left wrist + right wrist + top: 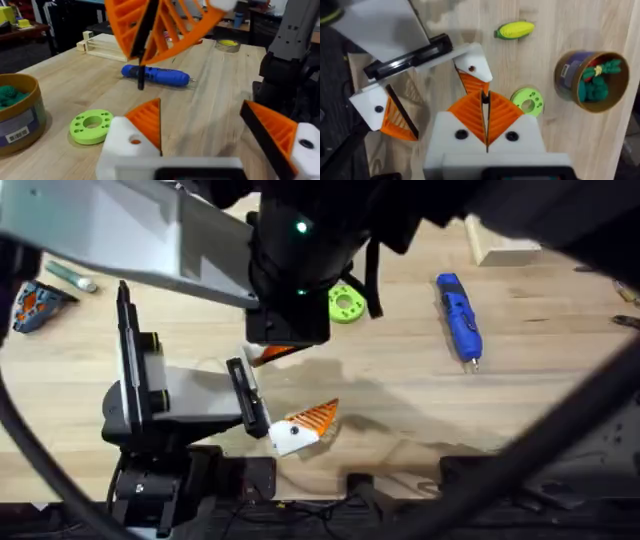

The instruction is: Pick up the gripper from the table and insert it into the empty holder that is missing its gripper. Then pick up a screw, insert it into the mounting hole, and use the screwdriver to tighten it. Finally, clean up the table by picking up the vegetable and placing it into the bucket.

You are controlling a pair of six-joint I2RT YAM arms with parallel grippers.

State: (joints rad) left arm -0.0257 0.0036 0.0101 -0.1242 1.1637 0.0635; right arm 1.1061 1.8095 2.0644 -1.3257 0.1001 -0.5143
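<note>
My left gripper (pixel 210 135) stands open low over the table, and each white holder (pixel 470 65) carries an orange ribbed gripper fingertip (pixel 147 122). My right gripper (pixel 485 107) hangs just above one of those holders, its orange pads (pixel 170 30) pressed shut. A thin black pin (pixel 141 77) sticks out below them, and I cannot tell what it is. The blue screwdriver (pixel 460 315) lies on the table to the right. The yellow vegetable (pixel 515 30) lies flat near the brown bucket (pixel 570 67), which holds green and red toys.
A green holed disc (pixel 345 303) lies between the grippers and the screwdriver. A wooden block (pixel 505 250) sits at the back right. A roll of tape (pixel 227 45) lies far back. Small tools (pixel 30 305) rest at the left edge. The right arm looms dark over the middle.
</note>
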